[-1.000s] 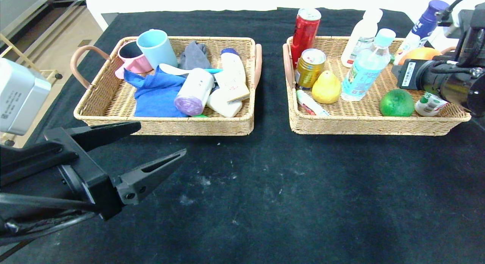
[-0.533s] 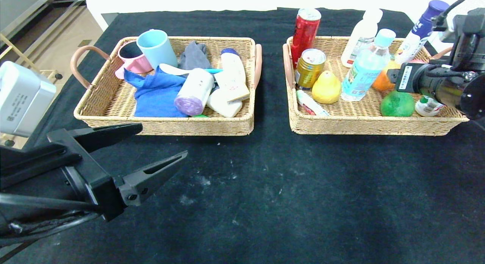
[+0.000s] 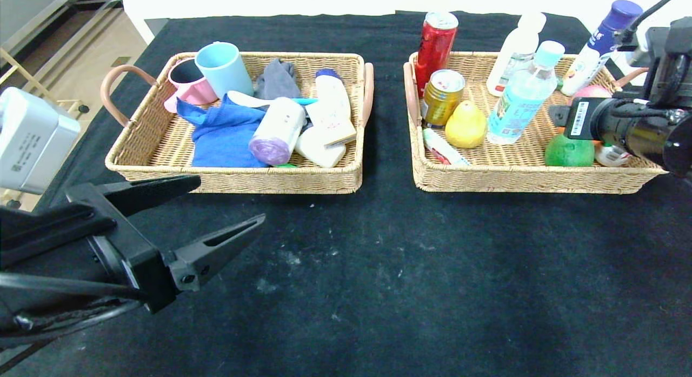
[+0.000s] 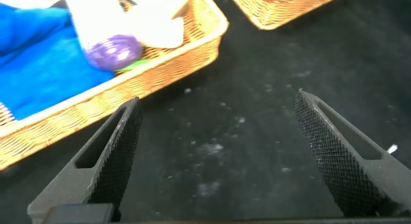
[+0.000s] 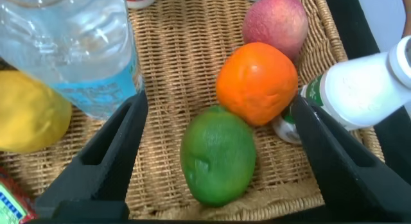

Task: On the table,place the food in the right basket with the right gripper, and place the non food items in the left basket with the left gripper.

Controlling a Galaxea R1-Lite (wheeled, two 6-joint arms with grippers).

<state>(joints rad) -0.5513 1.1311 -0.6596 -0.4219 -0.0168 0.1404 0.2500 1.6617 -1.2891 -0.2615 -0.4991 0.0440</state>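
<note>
Where head view hides it, orange (image 5: 257, 83) between spread right gripper (image 5: 218, 153) fingers, left gripper (image 3: 216, 215) spread

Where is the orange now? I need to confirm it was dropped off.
The orange lies in the right basket, touching the green fruit and the pinkish apple, between the open right gripper's fingers.

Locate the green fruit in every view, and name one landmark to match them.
Head view: green fruit in the right basket, near its front wall, partly behind the right hand's wrist.
Left wrist view: not in it.
Right wrist view: green fruit against the orange.
Shared landmark: clear bottle.
</note>
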